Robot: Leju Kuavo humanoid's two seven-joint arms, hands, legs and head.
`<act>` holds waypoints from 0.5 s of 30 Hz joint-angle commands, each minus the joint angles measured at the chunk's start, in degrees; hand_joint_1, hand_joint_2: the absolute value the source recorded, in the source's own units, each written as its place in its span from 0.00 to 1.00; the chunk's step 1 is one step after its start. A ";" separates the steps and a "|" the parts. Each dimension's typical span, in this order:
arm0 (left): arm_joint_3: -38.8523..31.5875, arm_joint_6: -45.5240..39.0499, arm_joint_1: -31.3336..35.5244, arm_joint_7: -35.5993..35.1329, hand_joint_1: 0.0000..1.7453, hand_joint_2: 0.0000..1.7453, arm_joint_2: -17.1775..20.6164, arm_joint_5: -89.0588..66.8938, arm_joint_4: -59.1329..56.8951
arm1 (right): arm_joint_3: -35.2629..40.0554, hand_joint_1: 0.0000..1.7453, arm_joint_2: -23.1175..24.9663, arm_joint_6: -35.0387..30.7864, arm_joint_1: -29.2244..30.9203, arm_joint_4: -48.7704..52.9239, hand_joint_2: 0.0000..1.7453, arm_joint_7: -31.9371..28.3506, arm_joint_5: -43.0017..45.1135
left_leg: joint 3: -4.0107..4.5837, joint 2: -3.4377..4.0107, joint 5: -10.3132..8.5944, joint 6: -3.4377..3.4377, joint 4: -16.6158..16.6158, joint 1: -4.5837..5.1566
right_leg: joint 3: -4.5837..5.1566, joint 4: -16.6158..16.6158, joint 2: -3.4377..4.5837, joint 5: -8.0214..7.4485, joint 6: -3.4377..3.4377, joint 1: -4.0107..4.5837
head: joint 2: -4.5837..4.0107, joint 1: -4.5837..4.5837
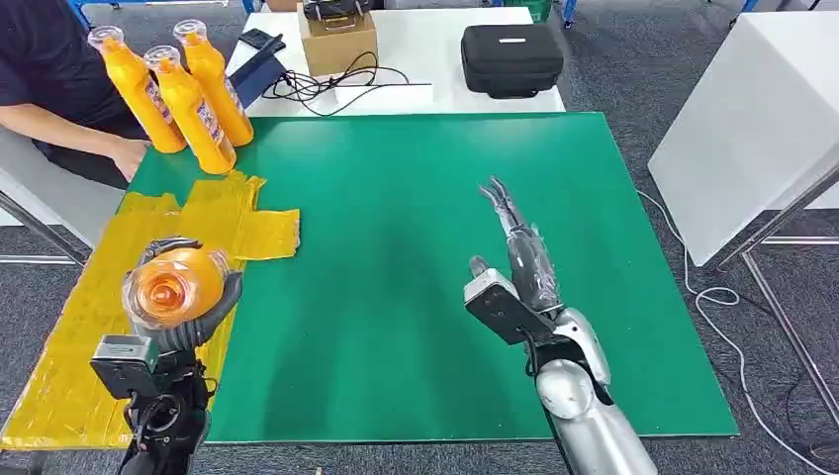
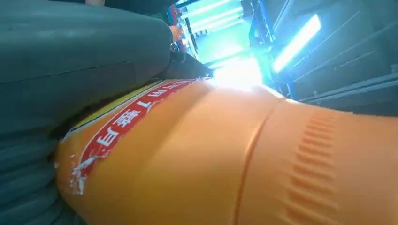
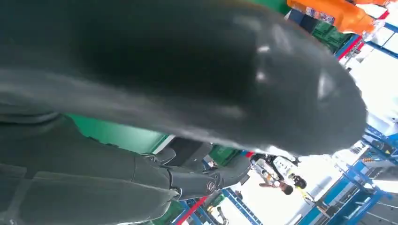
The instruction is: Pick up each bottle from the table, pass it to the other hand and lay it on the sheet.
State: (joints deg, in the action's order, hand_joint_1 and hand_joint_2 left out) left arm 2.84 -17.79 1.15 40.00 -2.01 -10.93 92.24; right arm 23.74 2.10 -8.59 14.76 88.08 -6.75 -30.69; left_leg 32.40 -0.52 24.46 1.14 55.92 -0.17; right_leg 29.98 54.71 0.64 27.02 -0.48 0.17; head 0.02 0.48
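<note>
Fingers of the left hand (image 1: 183, 307) were wrapped around an orange bottle (image 1: 176, 285) (cap end toward the camera), held above the yellow sheet (image 1: 69, 366) at the bench's left edge. Spread and holding nothing, the right hand (image 1: 514, 252) was extended over the green bench (image 1: 396, 198).

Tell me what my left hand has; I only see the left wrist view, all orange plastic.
Observer: The left hand grips an orange bottle above the yellow sheet, cap end facing the head camera.
Operator: Where's the right hand?
Observer: The right hand is over the green mat, fingers straight, holding nothing.
Operator: Any bottles left to fetch?
Observer: Three orange bottles lean together at the mat's far left corner, by a seated person's hand.
</note>
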 commanded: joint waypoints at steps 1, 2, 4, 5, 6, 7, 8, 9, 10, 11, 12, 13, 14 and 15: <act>1.82 0.00 2.11 0.00 1.00 1.00 1.25 -0.16 -3.27 | -0.81 0.00 -1.68 0.02 1.16 -0.46 0.00 -0.09 0.15 | -0.13 -0.07 0.03 -0.03 -0.02 -0.02 | -0.19 -0.06 -0.15 0.04 -0.06 0.02 | 0.00 0.00; 4.32 -13.43 2.66 0.00 1.00 1.00 2.57 -12.14 -3.40 | -0.29 0.00 -2.60 0.12 1.57 -0.63 0.00 -0.26 2.21 | -0.10 -0.05 0.02 -0.02 -0.03 -0.01 | -0.13 -0.06 -0.10 0.02 -0.05 0.01 | 0.00 0.00; 1.86 -22.21 3.46 -0.71 1.00 1.00 -0.13 -31.30 -5.54 | 0.10 0.00 -3.58 0.29 2.18 -1.09 0.00 -0.72 3.77 | -0.07 -0.11 -0.01 -0.01 -0.04 0.00 | -0.13 -0.06 -0.17 0.02 -0.05 0.00 | 0.00 0.00; -1.46 -22.21 3.77 0.00 1.00 1.00 -3.10 -39.34 -5.85 | 0.52 0.00 -4.13 0.31 2.72 -1.70 0.00 -1.09 4.45 | -0.15 -0.16 0.01 -0.02 -0.03 -0.03 | -0.25 -0.09 -0.25 0.05 -0.07 0.03 | 0.00 0.00; -3.53 -22.21 4.28 0.00 1.00 1.00 -4.58 -45.84 -6.42 | 0.92 0.00 -4.40 0.67 3.63 -2.76 0.00 -1.73 5.72 | -0.07 -0.10 -0.01 0.00 -0.02 -0.01 | -0.13 -0.07 -0.16 0.01 -0.07 0.01 | 0.00 -0.02; -5.32 -22.21 4.70 0.00 1.00 1.00 -5.57 -50.45 -6.47 | 1.43 0.00 -4.54 1.12 4.57 -3.76 0.00 -1.98 6.23 | -0.14 -0.09 0.02 0.00 -0.01 -0.02 | -0.21 -0.08 -0.18 0.03 -0.09 0.02 | 0.00 0.00; -7.84 -22.21 5.29 0.00 1.00 1.00 -6.76 -57.35 -6.59 | 1.98 0.00 -4.31 1.35 5.84 -5.07 0.00 -2.35 6.91 | -0.07 -0.04 0.00 0.00 -0.02 0.01 | -0.11 -0.05 -0.09 0.00 -0.07 -0.01 | 0.00 0.00; -9.11 -22.21 5.67 0.00 1.00 1.00 -7.18 -59.87 -7.67 | 2.35 0.00 -4.19 1.47 6.44 -5.67 0.00 -2.44 7.07 | -0.13 0.01 0.04 0.00 0.02 -0.02 | -0.19 -0.06 -0.05 0.01 -0.09 0.02 | 0.00 0.00; -9.62 -22.21 6.08 0.00 1.00 1.00 -6.22 -59.48 -8.88 | 2.50 0.00 -4.03 1.87 7.35 -6.27 0.00 -2.11 7.59 | -0.20 -0.01 0.08 -0.01 0.05 -0.05 | -0.31 -0.08 -0.09 0.02 -0.13 0.05 | 0.00 0.00; -9.62 -22.21 6.08 0.00 1.00 1.00 -6.22 -59.48 -8.88 | 2.50 0.00 -4.03 1.87 7.35 -6.27 0.00 -2.11 7.59 | -0.14 0.06 0.02 0.00 -0.01 0.02 | -0.18 -0.04 0.02 -0.03 -0.08 -0.05 | 0.00 -0.02; -10.74 -22.21 7.09 0.00 1.00 1.00 -7.10 -61.78 -12.36 | 3.25 0.00 -4.18 1.16 7.61 -6.34 0.00 -2.31 7.96 | -0.08 0.13 0.03 -0.01 -0.01 0.01 | -0.14 -0.05 0.10 -0.05 -0.06 -0.02 | 0.00 0.00; -12.42 -22.21 8.48 0.00 1.00 1.00 -7.16 -63.26 -15.86 | 3.98 0.00 -4.46 1.46 8.46 -6.80 0.00 -2.47 8.46 | -0.18 0.20 0.06 -0.03 -0.02 0.01 | -0.25 -0.09 0.13 -0.05 -0.08 0.01 | 0.00 -0.02; -12.87 -22.21 9.17 0.00 1.00 1.00 -7.25 -63.82 -17.44 | 4.19 0.00 -4.62 1.46 8.61 -6.77 0.00 -2.46 8.72 | -0.16 0.11 -0.02 -0.02 -0.09 0.09 | -0.19 -0.07 0.05 -0.05 -0.08 -0.07 | 0.00 -0.02; -15.49 -22.21 10.89 0.00 1.00 1.00 -7.54 -66.32 -21.31 | 4.52 0.00 -4.89 2.00 8.93 -6.46 0.00 -2.25 9.90 | -0.24 0.09 -0.01 -0.06 -0.10 0.04 | -0.29 -0.11 0.01 -0.06 -0.10 -0.01 | 0.00 0.00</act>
State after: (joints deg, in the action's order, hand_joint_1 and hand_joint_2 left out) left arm -1.29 -39.21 4.14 40.13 -5.64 -69.64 89.02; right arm 24.28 0.00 -7.08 17.64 87.06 -8.79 -23.43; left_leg 32.40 -0.47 24.46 1.15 55.93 -0.10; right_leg 29.95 54.71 0.68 26.97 -0.55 0.12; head 0.02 0.48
